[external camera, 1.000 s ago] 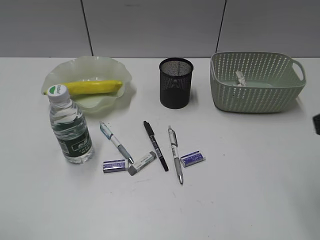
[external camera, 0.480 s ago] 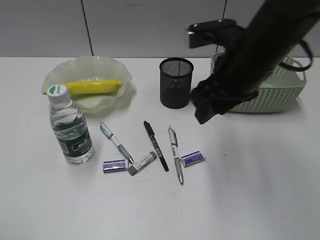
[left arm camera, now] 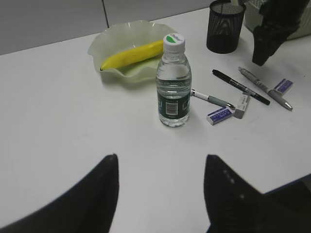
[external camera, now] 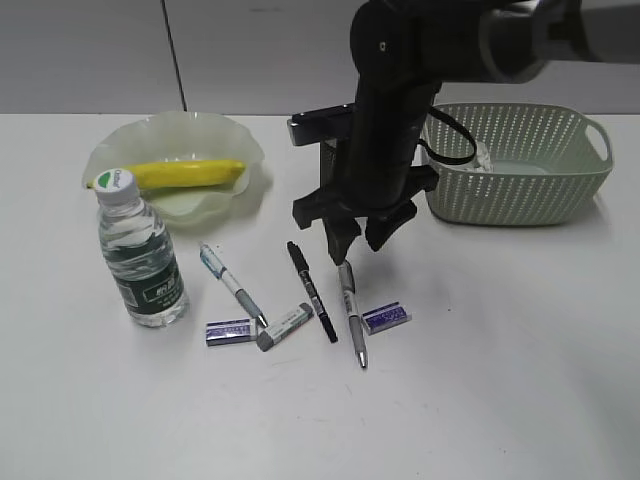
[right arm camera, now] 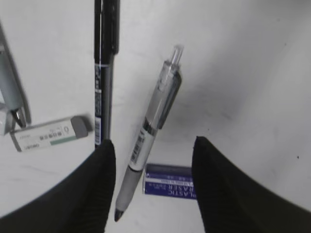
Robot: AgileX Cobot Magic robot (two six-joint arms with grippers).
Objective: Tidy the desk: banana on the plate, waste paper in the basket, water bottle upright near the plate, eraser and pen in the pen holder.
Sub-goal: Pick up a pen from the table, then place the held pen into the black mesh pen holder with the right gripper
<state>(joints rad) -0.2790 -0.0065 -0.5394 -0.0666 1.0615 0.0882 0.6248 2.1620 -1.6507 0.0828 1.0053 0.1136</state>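
Observation:
The banana (external camera: 170,174) lies in the wavy-rimmed plate (external camera: 243,142) at back left. In front of it the water bottle (external camera: 142,255) stands upright. Three pens lie mid-desk: a white-teal one (external camera: 232,285), a black marker (external camera: 312,290) and a grey pen (external camera: 350,310). Three erasers (external camera: 386,318) (external camera: 284,326) (external camera: 229,331) lie near their tips. My right gripper (external camera: 358,245) hangs open just above the grey pen (right arm camera: 150,121), and the blue eraser (right arm camera: 167,185) shows between its fingers. The right arm hides most of the pen holder (left arm camera: 224,26). Waste paper (external camera: 483,155) sits in the basket (external camera: 520,165). My left gripper (left arm camera: 161,158) is open and empty.
The right arm reaches in from the upper right, across the basket's left end. A grey wall runs behind the desk (external camera: 500,380). Bare white tabletop lies in front of the bottle (left arm camera: 173,82).
The right arm swung in from the right, passed over the basket and came down to the middle above the grey pen. The objects and the left gripper have not moved.

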